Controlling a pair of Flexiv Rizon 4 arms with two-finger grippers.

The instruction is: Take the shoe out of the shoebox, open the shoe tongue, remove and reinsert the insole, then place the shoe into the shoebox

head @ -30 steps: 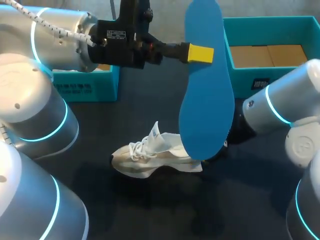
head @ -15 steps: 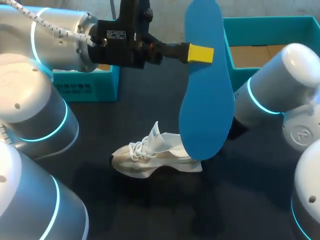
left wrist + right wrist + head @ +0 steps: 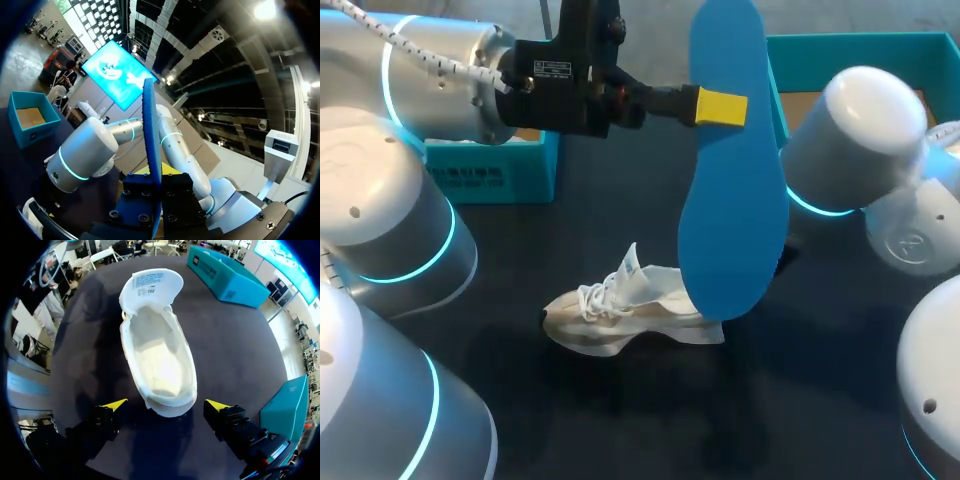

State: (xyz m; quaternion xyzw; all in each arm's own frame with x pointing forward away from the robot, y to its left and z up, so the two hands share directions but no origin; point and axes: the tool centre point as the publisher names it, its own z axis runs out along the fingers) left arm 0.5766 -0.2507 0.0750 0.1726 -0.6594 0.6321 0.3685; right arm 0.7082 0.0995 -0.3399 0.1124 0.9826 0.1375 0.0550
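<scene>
Shoe (image 3: 620, 318): one (tongue open); one insole (image 3: 735, 210) in left claw (image 3: 724, 107).

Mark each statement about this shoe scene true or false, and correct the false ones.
1. The left gripper holds the blue insole up above the table. True.
2. The shoe lies inside a box. False: it lies on the table.
3. The right gripper is clamped on the shoe's heel. False: it is open, with one finger on each side of the heel and neither touching it.
4. The tongue is folded back and no insole is in the shoe. True.
</scene>
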